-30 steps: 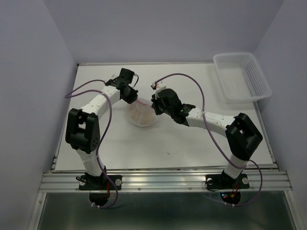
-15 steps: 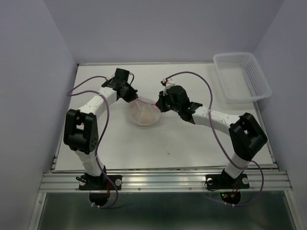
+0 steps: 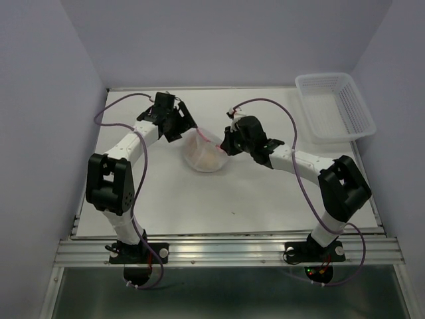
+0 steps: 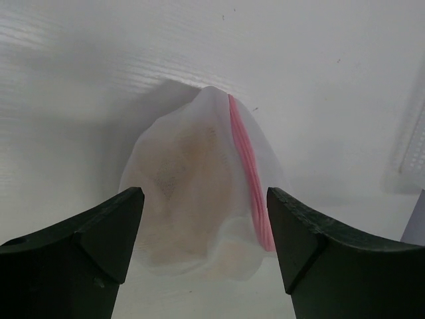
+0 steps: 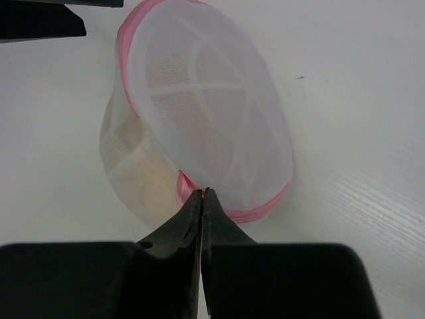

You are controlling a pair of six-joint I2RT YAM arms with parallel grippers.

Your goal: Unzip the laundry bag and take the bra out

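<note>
Two robot arms reach from the near edge of a white table (image 3: 265, 193) toward a laundry bag (image 3: 204, 151), which sits about midway between the left and right edges and closer to the far edge than the near one.

The laundry bag is a small round pouch of see-through white mesh with a thin pink zipper rim (image 5: 247, 211). It is tipped up on its side rather than lying flat, with one round mesh face turned toward the right arm. A pale beige bra (image 4: 179, 199) shows as a soft blur through the mesh, inside the pouch and low down against the table.

The left gripper (image 3: 184, 127) is at the bag's far left side. In its own wrist view the left gripper (image 4: 204, 199) has its two black fingers (image 4: 73, 252) spread wide, and the bag (image 4: 199, 166) lies just beyond and between them, the pink rim running down its right side. The fingers do not touch it.

The right gripper (image 3: 224, 145) is at the bag's right side. In its wrist view the right gripper (image 5: 201, 193) has its fingers pressed together, with the tips pinching the pink rim at the bag's (image 5: 212, 106) near edge.

A white plastic basket (image 3: 335, 106) stands at the far right corner, well apart from both grippers.
</note>
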